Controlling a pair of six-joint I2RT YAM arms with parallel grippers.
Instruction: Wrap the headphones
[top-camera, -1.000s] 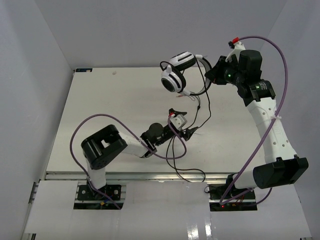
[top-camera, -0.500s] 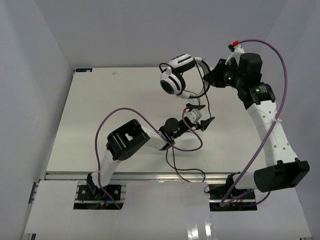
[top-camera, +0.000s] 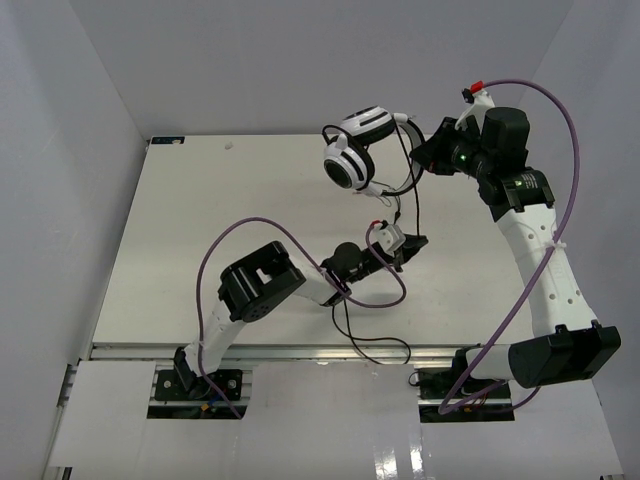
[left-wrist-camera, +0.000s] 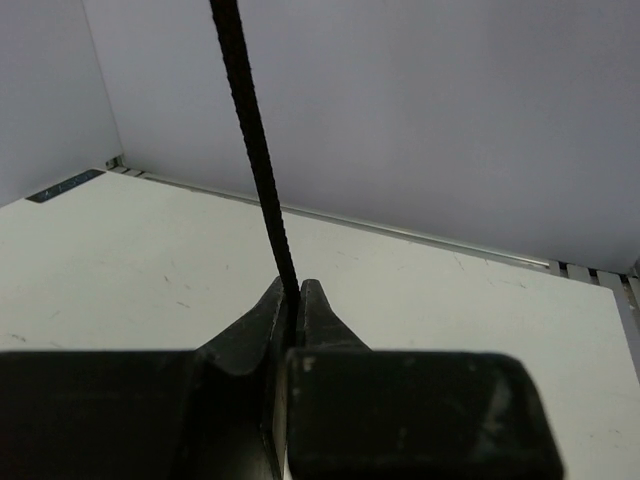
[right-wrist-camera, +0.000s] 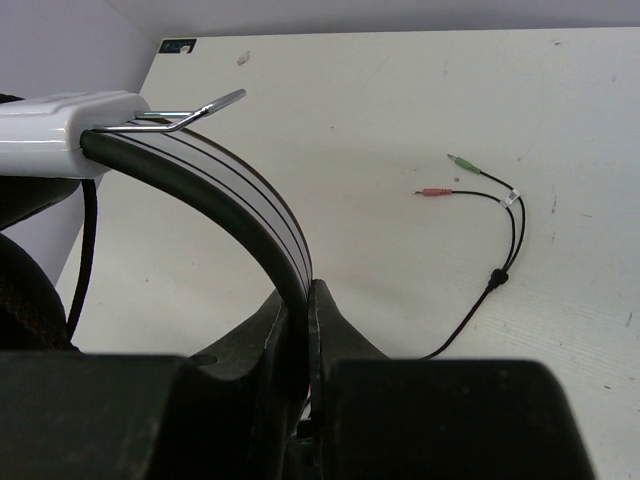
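Observation:
The headphones (top-camera: 352, 150), with white ear cups and black pads, hang in the air above the table's far side. My right gripper (top-camera: 421, 152) is shut on the black-and-white headband (right-wrist-camera: 245, 195); in the right wrist view the jaws (right-wrist-camera: 302, 296) pinch it. The thin black cord (top-camera: 413, 205) drops from the headphones. My left gripper (top-camera: 413, 243) is shut on that cord just below them. From the left wrist camera, the cord (left-wrist-camera: 252, 150) runs up out of the closed fingertips (left-wrist-camera: 297, 296). The cord's green plug (right-wrist-camera: 462, 160) and pink plug (right-wrist-camera: 436, 192) lie on the table.
Slack cord loops across the table to its near edge (top-camera: 375, 347). A thick purple cable (top-camera: 260, 225) arcs over the left arm, another (top-camera: 560, 170) over the right arm. White walls enclose the table on three sides.
The left arm reached right and forward to the hanging cord, and its open jaws closed on it. The right arm kept the headphones almost still.

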